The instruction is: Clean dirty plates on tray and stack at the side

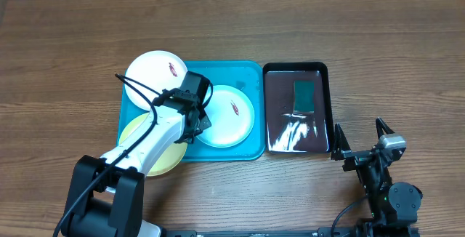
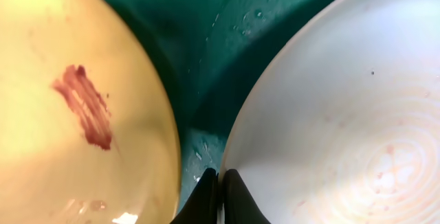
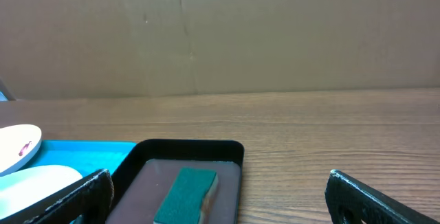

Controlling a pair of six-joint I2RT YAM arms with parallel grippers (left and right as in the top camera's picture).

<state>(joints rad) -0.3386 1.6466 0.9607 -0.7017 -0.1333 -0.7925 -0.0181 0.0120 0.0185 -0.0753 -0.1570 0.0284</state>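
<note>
Left arm stretches diagonally over the turquoise tray [image 1: 251, 73], wrist tipped down, and the left gripper [image 2: 220, 183] is pinched tight on the left rim of the mint plate [image 1: 231, 117] in the tray's right half. The yellow plate [image 1: 133, 129] overhangs the tray's near-left corner and the white plate [image 1: 152, 70] its far-left corner, so 3 plates sit there. Right gripper [image 1: 360, 131] is raised, right of the tray, jaws wide, holding nothing.
</note>
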